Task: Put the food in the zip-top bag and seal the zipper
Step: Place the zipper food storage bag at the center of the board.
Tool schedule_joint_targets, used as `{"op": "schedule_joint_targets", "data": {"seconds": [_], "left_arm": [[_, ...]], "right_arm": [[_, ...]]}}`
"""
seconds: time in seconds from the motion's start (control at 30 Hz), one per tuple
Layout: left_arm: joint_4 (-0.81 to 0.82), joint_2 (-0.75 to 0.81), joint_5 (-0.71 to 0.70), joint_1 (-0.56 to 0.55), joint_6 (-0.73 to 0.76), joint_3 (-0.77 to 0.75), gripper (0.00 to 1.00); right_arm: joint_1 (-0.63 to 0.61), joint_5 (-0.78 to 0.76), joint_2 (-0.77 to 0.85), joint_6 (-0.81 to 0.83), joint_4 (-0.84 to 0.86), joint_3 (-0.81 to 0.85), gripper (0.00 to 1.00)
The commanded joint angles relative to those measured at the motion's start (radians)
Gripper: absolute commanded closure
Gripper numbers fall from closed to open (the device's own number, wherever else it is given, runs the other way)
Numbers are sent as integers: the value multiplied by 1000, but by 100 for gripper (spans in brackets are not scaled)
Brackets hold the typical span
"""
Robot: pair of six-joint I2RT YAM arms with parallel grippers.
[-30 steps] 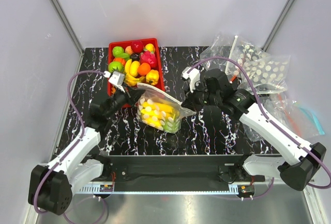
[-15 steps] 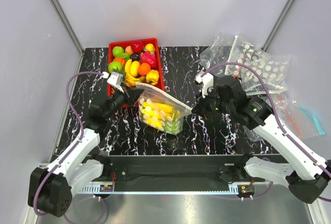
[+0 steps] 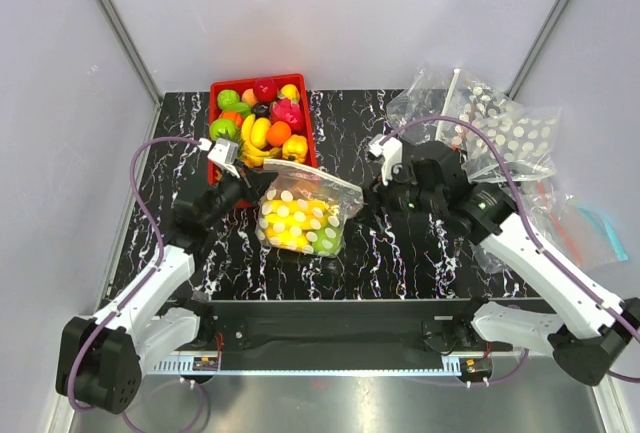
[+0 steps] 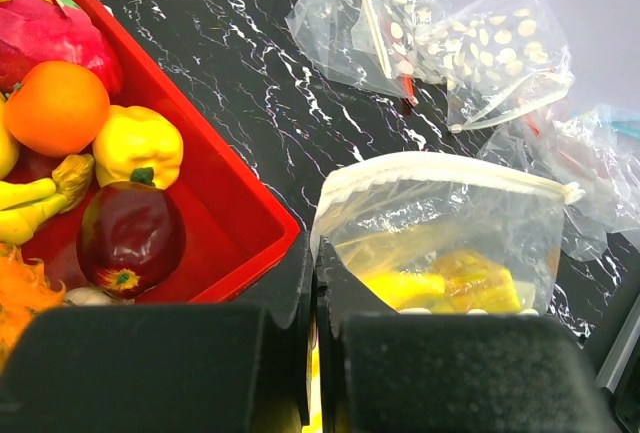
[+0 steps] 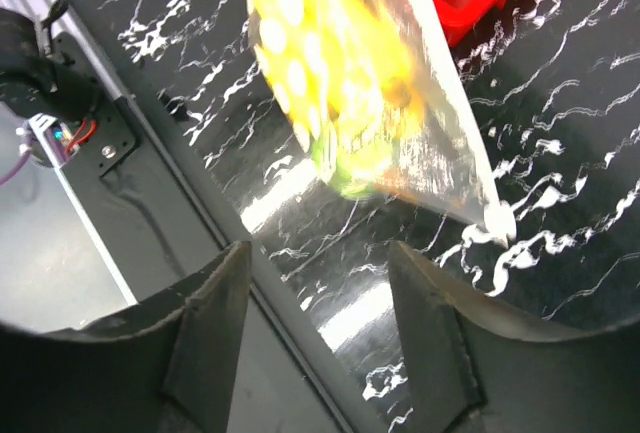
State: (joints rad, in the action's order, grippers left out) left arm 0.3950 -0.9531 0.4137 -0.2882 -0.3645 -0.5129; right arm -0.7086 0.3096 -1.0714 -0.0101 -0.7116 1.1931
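Observation:
The zip-top bag (image 3: 300, 217), clear with white dots, stands near the table's middle, with the food (image 3: 306, 215) inside: yellow fruit and a green apple (image 5: 338, 168) at the bottom. Its white zipper (image 3: 316, 177) runs along the top edge. My left gripper (image 3: 250, 187) is shut on the left end of the bag's mouth, and in the left wrist view the zipper (image 4: 440, 165) stretches away from the pinched jaws. My right gripper (image 3: 368, 196) hangs open just right of the bag's right corner. Nothing lies between its fingers (image 5: 212, 325), and the bag (image 5: 350, 63) is blurred ahead of them.
A red tray (image 3: 311, 131) of mixed toy fruit sits behind the bag on the left. Spare dotted bags (image 3: 500, 128) lie crumpled at the back right. A plain clear bag with a blue edge (image 3: 592, 223) lies at the right edge.
My right gripper has opened and let go of the bag's right corner. The bag has dropped back leftward and now hangs from the left gripper alone.

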Motion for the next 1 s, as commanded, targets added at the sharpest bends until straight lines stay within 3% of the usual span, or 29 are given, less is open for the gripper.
{"op": "schedule_joint_targets", "data": {"seconds": [0.0,0.13,0.23,0.63,0.73,0.83,0.87,0.97], "left_arm": [[81,4,19,-6,22,-6,100],[79,17,17,-20,47,-7,100],[76,22,17,-28,61,-7,100],[85,19,36,-45,50,-16,100],[85,30,31,-43,44,-16,100],[84,33,34,-43,32,-21,100],[84,33,34,-43,27,-19,100],[77,37,28,-45,6,-24,96]], "right_arm": [[0,20,-76,51,110,60,35],[1,-18,-172,104,136,129,33],[1,-27,-234,134,159,163,1],[1,-37,-433,171,184,275,2],[0,51,-473,151,152,295,10],[-6,118,-486,136,135,286,39],[-8,128,-480,134,130,281,57],[-14,151,-443,108,139,247,81]]}}
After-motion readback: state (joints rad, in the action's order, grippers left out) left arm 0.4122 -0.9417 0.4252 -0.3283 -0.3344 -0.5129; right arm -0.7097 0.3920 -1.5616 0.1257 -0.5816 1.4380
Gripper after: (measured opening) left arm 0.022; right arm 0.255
